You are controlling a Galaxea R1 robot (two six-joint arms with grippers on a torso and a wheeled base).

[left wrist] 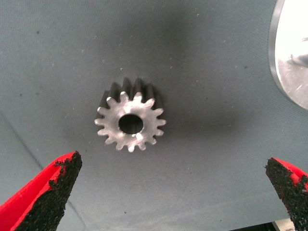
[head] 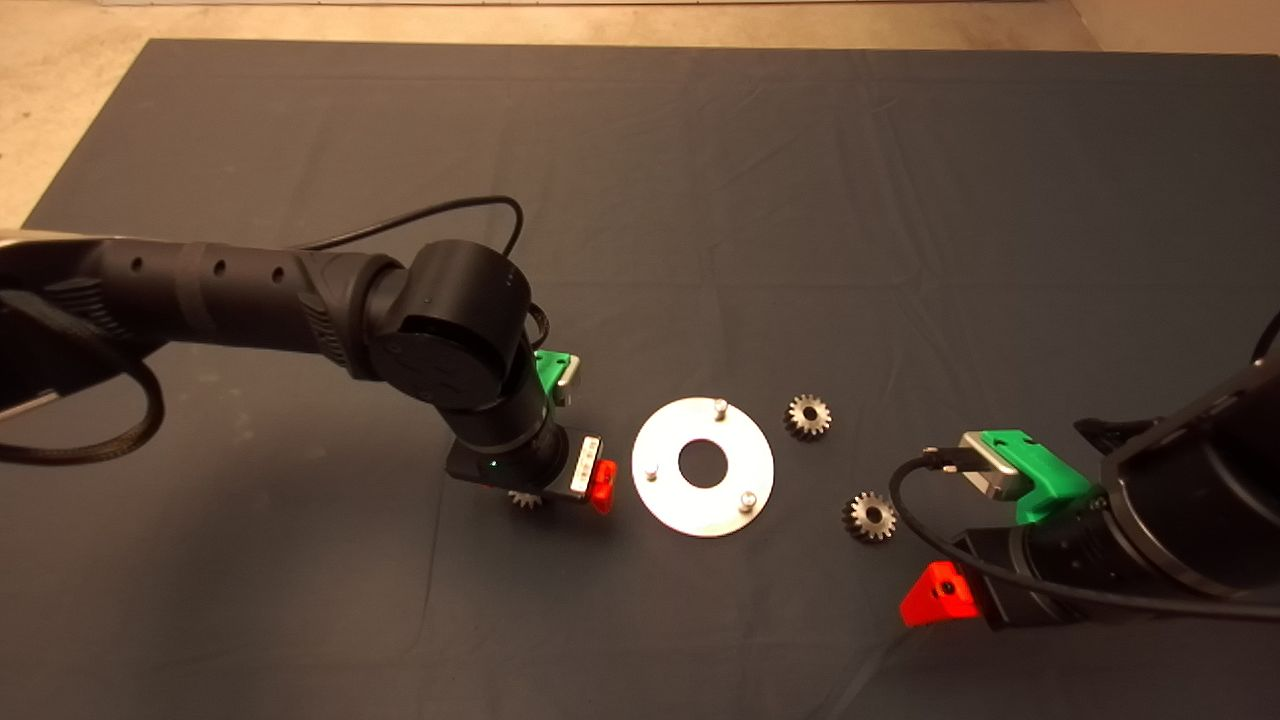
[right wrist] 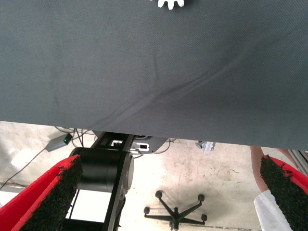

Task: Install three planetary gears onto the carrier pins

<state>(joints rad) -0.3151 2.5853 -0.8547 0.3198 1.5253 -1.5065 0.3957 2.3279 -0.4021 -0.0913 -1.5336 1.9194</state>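
Observation:
A shiny round disc (head: 660, 500) with a central hole lies mid-mat; three carrier pins (head: 719, 406) stand on it, all bare. One planetary gear (left wrist: 130, 122) lies flat on the mat left of the disc, mostly hidden under my left gripper in the head view (head: 525, 499). My left gripper (left wrist: 178, 192) hovers right over this gear, fingers (left wrist: 53, 190) wide open on either side of it, not touching. Two more gears (head: 808, 415) (head: 870, 516) lie right of the disc. My right gripper (right wrist: 168, 197) is open and empty, parked at the lower right (head: 940, 595).
The disc's edge (left wrist: 291, 67) shows close to the gear in the left wrist view. A gear's edge (right wrist: 166, 3) shows in the right wrist view. Past the mat's edge (right wrist: 144, 130) are a chair base (right wrist: 175, 209), cables and a person's arm (right wrist: 267, 202).

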